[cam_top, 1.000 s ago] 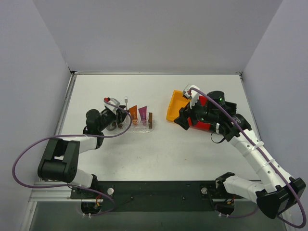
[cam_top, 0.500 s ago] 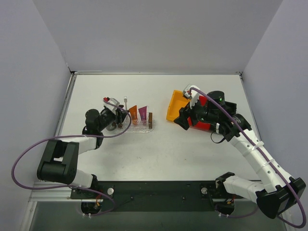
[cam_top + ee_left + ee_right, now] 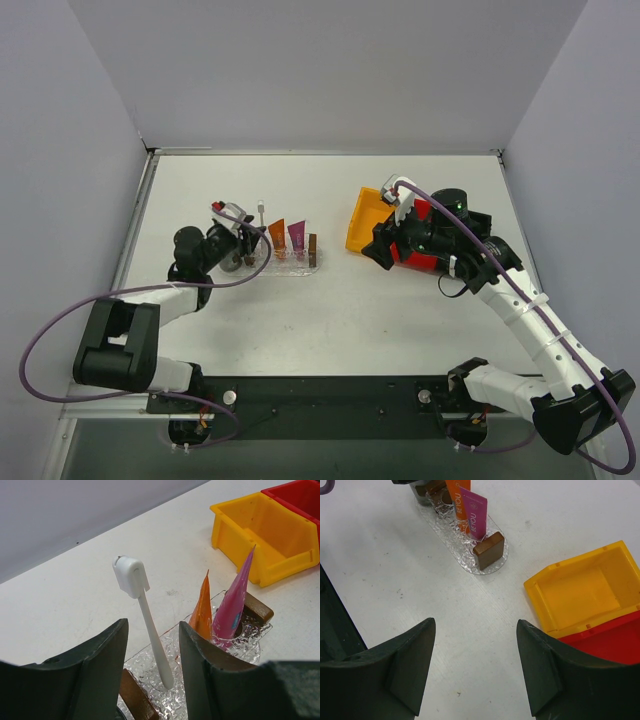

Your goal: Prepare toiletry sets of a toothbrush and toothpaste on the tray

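Left hand (image 3: 152, 627) and right hand (image 3: 475, 625) both gape above the white table (image 3: 350, 310); plain grey walls (image 3: 330, 70) enclose it.

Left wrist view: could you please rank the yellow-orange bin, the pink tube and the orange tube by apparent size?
1. yellow-orange bin, largest despite being farthest.
2. pink tube.
3. orange tube, visibly shorter beside it.

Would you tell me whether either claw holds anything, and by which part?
Nothing is held. The left claw stands open around the toothbrush handle without touching; the right claw is open and empty.
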`<state>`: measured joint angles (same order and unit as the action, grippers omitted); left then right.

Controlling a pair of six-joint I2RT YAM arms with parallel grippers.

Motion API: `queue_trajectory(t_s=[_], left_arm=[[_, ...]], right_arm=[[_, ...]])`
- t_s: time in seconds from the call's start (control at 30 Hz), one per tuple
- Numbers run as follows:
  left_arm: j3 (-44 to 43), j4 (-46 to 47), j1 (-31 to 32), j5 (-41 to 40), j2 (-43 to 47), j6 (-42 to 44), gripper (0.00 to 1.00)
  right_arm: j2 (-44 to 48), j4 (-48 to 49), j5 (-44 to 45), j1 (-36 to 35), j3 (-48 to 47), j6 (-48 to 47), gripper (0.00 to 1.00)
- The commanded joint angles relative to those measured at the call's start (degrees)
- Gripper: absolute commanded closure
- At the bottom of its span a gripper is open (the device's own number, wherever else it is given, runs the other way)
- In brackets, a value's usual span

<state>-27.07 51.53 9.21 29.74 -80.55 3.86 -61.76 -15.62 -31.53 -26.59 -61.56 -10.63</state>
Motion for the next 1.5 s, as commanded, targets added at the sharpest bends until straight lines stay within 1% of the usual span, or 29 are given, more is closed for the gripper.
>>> queue_trajectory(t_s=[0.0, 0.37, 0.53, 0.93, 1.13, 1.27, 1.47], left_arm=[[-0.2, -0.4, -0.8, -0.9, 3.4, 1.6, 0.45], [1.2, -3.4, -1.8, -1.1, 7.2, 2.8, 0.45], [2.2, -4.9, -2.1, -1.0, 10.5, 2.9, 0.45], [3.8, -12.5, -2.8, -1.0, 19.2, 4.1, 0.45], [4.1, -17.5, -3.0, -1.1, 24.1, 4.2, 0.45], [2.8, -24.3, -3.0, -1.6, 28.3, 4.0, 0.45], [0.3, -33.2, -3.1, -2.9, 34.7, 3.8, 0.44]], right_arm=[[-0.1, 1.9, -1.6, 0.4, -0.1, 0.2, 0.39], [-0.2, 1.6, -1.7, 0.5, -0.4, 0.4, 0.39], [-0.4, 1.3, -1.4, 0.4, -0.7, 0.2, 0.39], [-1.4, 0.6, -0.5, 0.7, -1.5, -0.7, 0.39], [-1.3, 0.1, 0.6, 0.7, -1.5, -1.7, 0.39], [-1.3, -0.3, 2.1, 0.9, -1.3, -2.6, 0.39], [-1.4, -0.5, 6.7, 1.3, -0.8, -2.9, 0.39]])
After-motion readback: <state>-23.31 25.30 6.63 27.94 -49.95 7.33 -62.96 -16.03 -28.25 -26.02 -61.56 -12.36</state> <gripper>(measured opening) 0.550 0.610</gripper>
